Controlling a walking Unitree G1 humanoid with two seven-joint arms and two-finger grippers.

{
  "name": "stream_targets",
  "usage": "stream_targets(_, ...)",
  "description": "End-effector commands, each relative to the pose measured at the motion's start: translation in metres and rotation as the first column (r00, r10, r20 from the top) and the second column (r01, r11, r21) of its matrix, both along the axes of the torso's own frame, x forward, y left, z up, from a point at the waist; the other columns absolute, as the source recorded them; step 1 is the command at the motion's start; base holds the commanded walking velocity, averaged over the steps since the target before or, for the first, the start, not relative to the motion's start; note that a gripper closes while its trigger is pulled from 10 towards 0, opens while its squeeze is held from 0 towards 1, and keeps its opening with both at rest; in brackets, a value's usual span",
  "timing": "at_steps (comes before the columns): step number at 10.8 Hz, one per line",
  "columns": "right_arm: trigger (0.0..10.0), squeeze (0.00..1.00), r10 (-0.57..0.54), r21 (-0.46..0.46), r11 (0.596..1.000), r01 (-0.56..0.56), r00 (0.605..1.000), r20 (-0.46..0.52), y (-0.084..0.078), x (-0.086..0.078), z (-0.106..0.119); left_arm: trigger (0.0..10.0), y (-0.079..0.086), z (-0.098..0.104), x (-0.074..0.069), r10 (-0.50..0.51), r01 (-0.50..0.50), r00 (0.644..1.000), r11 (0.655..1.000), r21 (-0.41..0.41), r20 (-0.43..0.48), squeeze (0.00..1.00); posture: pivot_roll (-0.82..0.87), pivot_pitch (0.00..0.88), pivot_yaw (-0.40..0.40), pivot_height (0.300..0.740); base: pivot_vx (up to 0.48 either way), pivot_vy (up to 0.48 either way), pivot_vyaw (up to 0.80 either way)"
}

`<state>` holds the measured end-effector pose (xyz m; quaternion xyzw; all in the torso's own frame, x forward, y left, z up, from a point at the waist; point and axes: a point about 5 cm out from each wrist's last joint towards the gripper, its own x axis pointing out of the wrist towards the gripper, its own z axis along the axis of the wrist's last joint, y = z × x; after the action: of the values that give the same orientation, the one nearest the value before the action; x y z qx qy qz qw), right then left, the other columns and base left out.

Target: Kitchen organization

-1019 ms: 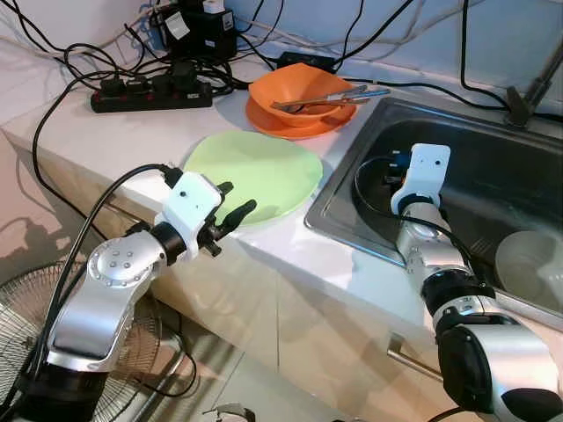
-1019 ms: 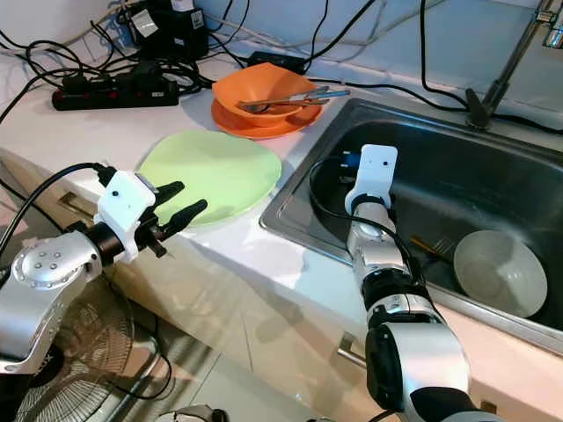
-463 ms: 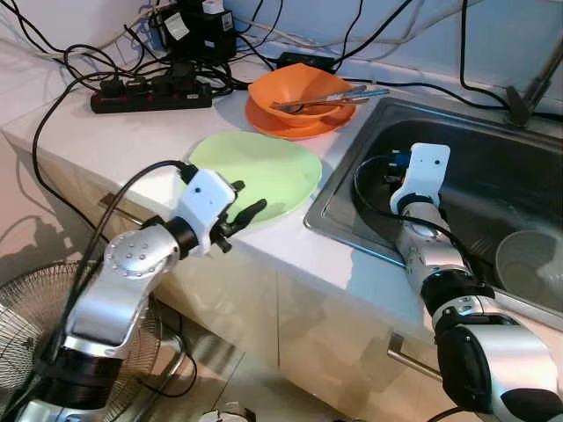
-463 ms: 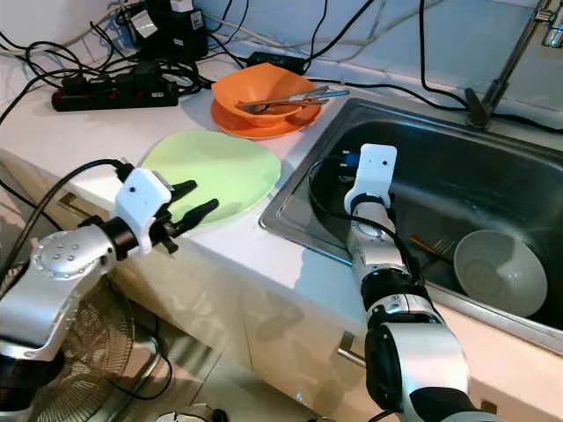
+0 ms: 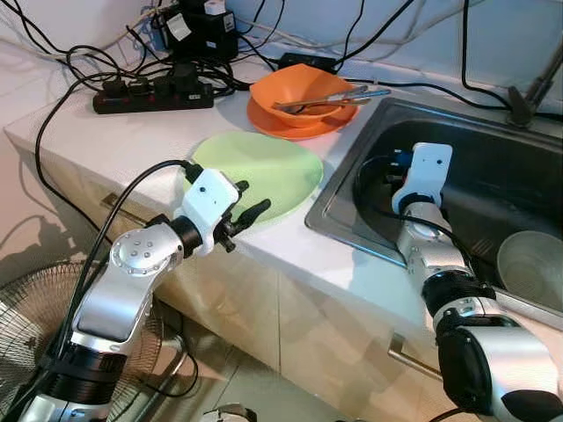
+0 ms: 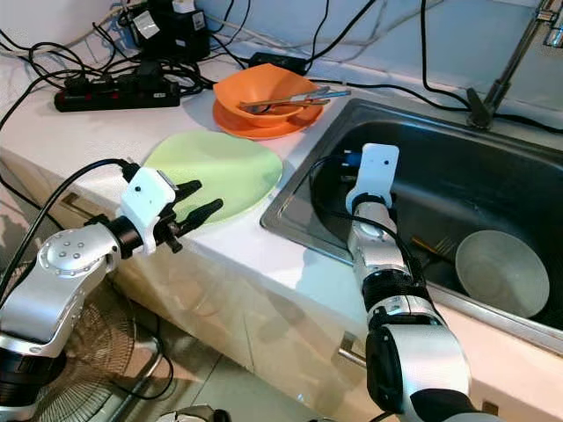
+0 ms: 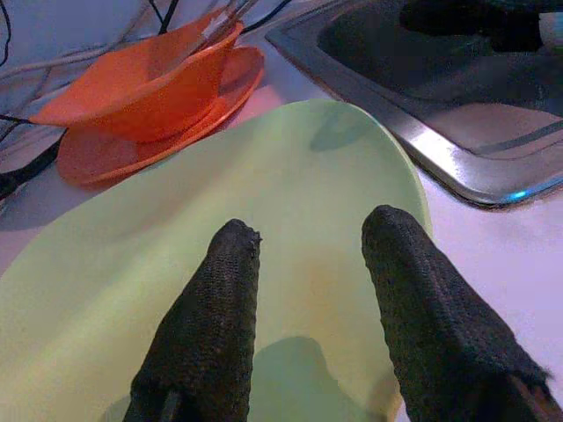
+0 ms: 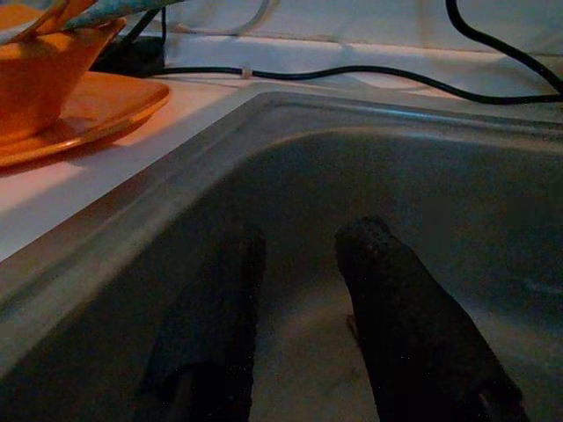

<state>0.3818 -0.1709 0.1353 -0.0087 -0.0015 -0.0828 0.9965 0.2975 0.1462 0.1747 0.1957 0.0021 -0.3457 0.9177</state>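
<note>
A pale green plate (image 5: pixel 264 170) lies flat on the white counter beside the sink. My left gripper (image 5: pixel 249 201) hovers open at the plate's near edge, its fingertips (image 7: pixel 236 242) just over the green surface with nothing between them. An orange bowl (image 5: pixel 302 93) holding cutlery sits on an orange plate behind the green one. My right gripper (image 8: pixel 303 242) reaches down inside the steel sink (image 5: pixel 493 158), open and empty, with its white wrist (image 5: pixel 428 169) showing above the basin. A white bowl (image 6: pixel 497 272) rests in the sink's right part.
A black power strip (image 5: pixel 149 92) and tangled cables crowd the back of the counter. A faucet (image 5: pixel 532 88) rises at the sink's far right. A floor fan (image 5: pixel 26 325) stands low on the left, and cabinet fronts with handles run below the counter edge.
My left gripper has moved only slightly, staying at the green plate's near rim. The right arm has stayed in the sink.
</note>
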Motion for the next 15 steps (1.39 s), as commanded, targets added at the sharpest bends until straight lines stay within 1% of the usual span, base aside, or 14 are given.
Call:
stream_targets(1, 10.0, 0.0, -0.013, 0.026, 1.0, 0.015, 0.997, -0.079, 0.001, -0.011, -0.027, 10.0, -0.001, 0.001, 0.0, -0.017, 0.017, 1.0, 1.0, 0.015, 0.009, 0.0, 0.24, 0.051, 0.086, 0.74, 0.0, 0.0, 0.0)
stream_targets(4, 10.0, 0.0, -0.016, 0.028, 0.999, 0.018, 0.997, -0.075, 0.001, -0.014, -0.029, 10.0, -0.004, 0.0, 0.002, -0.037, 0.037, 0.999, 0.999, 0.02, -0.001, 0.0, 0.23, 0.055, 0.106, 0.74, 0.0, 0.0, 0.0)
stream_targets(5, 10.0, 0.0, -0.023, 0.028, 0.999, 0.026, 0.996, -0.083, 0.0, -0.015, -0.031, 10.0, -0.004, 0.002, 0.004, -0.043, 0.043, 0.999, 0.999, 0.025, 0.002, 0.0, 0.24, 0.047, 0.111, 0.74, 0.0, 0.0, 0.0)
stream_targets(7, 10.0, 0.0, -0.026, 0.035, 0.999, 0.028, 0.997, -0.077, 0.002, -0.014, -0.029, 10.0, -0.005, 0.005, 0.01, -0.047, 0.047, 0.999, 0.999, 0.026, 0.011, 0.0, 0.22, 0.036, 0.123, 0.74, 0.0, 0.0, 0.0)
stream_targets(9, 10.0, 0.0, -0.027, 0.041, 0.999, 0.03, 0.997, -0.076, 0.003, -0.016, -0.032, 10.0, -0.009, 0.001, 0.014, -0.053, 0.053, 0.998, 0.998, 0.027, 0.013, 0.0, 0.19, 0.023, 0.131, 0.74, 0.0, 0.0, 0.0)
stream_targets(11, 10.0, 0.0, -0.032, 0.039, 0.999, 0.035, 0.997, -0.074, 0.002, -0.017, -0.033, 10.0, -0.012, 0.002, 0.018, -0.038, 0.037, 0.998, 0.999, 0.018, 0.041, 0.0, 0.18, 0.025, 0.128, 0.74, 0.0, 0.0, 0.0)
stream_targets(12, 10.0, 0.0, -0.036, 0.038, 0.999, 0.039, 0.996, -0.075, -0.001, -0.018, -0.034, 10.0, -0.015, 0.005, 0.015, -0.053, 0.054, 0.996, 0.999, -0.009, 0.078, 0.0, 0.2, 0.03, 0.114, 0.74, 0.0, 0.0, 0.0)
stream_targets(13, 10.0, 0.0, -0.03, 0.024, 0.999, 0.032, 0.996, -0.081, -0.002, -0.018, -0.034, 10.0, -0.017, 0.008, 0.01, -0.051, 0.058, 0.993, 0.996, -0.065, 0.102, 0.0, 0.19, 0.039, 0.107, 0.74, 0.0, 0.0, 0.0)
stream_targets(14, 10.0, 0.0, -0.025, 0.016, 1.0, 0.026, 0.997, -0.08, -0.003, -0.017, -0.032, 10.0, -0.014, 0.005, 0.011, 0.004, 0.008, 0.994, 0.994, -0.111, 0.109, 0.0, 0.18, 0.047, 0.097, 0.74, 0.0, 0.0, 0.0)
stream_targets(15, 10.0, 0.0, -0.019, 0.014, 1.0, 0.02, 0.997, -0.07, -0.003, -0.017, -0.031, 10.0, -0.002, 0.009, 0.02, 0.144, -0.115, 0.982, 0.968, -0.222, 0.119, 0.0, 0.18, 0.058, 0.082, 0.74, 0.0, 0.0, 0.0)
